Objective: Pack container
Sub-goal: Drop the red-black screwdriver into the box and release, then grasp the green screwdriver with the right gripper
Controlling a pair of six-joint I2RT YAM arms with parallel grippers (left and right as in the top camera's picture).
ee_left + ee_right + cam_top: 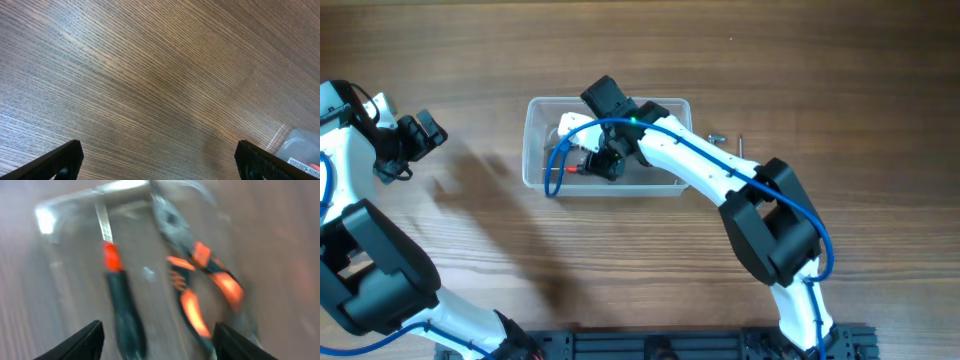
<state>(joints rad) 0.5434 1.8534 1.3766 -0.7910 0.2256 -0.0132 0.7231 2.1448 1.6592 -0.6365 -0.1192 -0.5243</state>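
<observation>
The clear container (533, 150) stands at the table's middle back. My right gripper (607, 160) is down inside it, open and empty. In the blurred right wrist view the open jaws (160, 347) hang over a screwdriver with a black and orange handle (122, 315) and pliers with orange and black handles (200, 287), both lying in the container (50, 215). My left gripper (420, 135) is far left of the container, open and empty over bare wood (160, 165). A corner of the container (302, 145) shows at the lower right of the left wrist view.
A white part of my right gripper is over the container's left part. Two tools, partly hidden by the right arm, lie on the table right of the container. The right arm's blue cable (552, 175) loops over the container's front wall.
</observation>
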